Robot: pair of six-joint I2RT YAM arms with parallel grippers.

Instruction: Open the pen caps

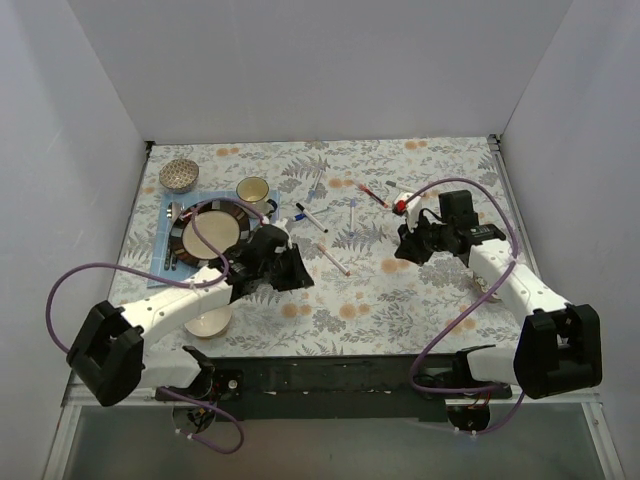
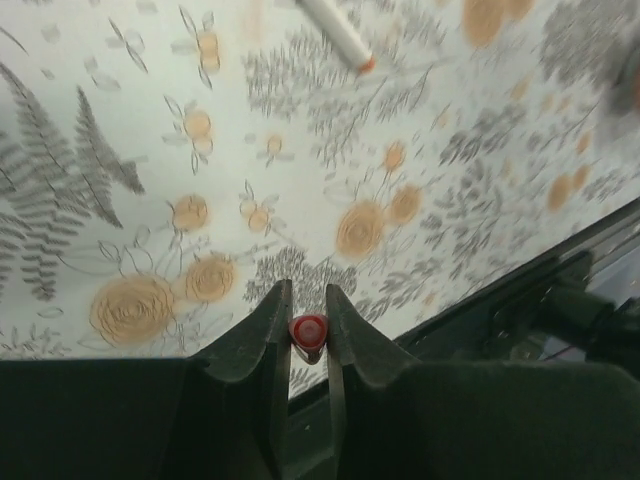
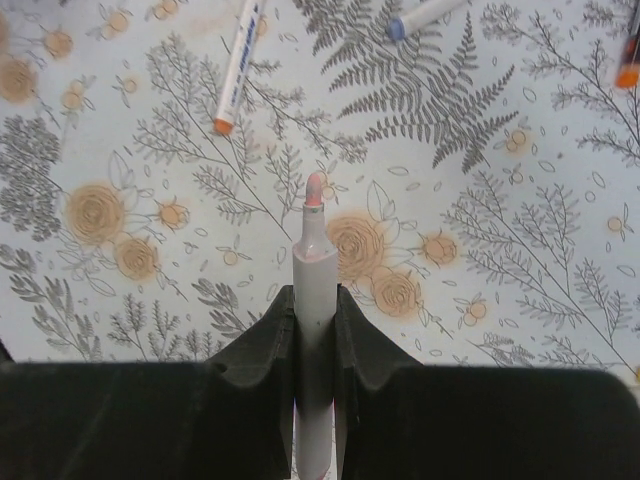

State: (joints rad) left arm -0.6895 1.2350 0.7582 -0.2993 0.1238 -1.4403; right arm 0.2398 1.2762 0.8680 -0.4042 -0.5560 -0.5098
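My left gripper (image 2: pixel 305 292) is shut on a small red pen cap (image 2: pixel 308 332) and holds it above the flowered cloth near the table's front edge; in the top view it (image 1: pixel 298 272) is left of centre. My right gripper (image 3: pixel 315 292) is shut on a white pen (image 3: pixel 313 250) whose bare pinkish tip (image 3: pixel 314 188) points away from me, above the cloth; in the top view it (image 1: pixel 405 248) is right of centre. Several other pens lie on the cloth, such as one (image 1: pixel 311 217) and another (image 1: pixel 335 260) between the arms.
A striped plate (image 1: pixel 185 240), a patterned bowl (image 1: pixel 179 175), a cup (image 1: pixel 253 190) and a pale bowl (image 1: pixel 208 322) stand at the left. Loose pens lie below the right gripper: an orange-tipped one (image 3: pixel 238 65) and a blue-ended one (image 3: pixel 425 15). White walls enclose the table.
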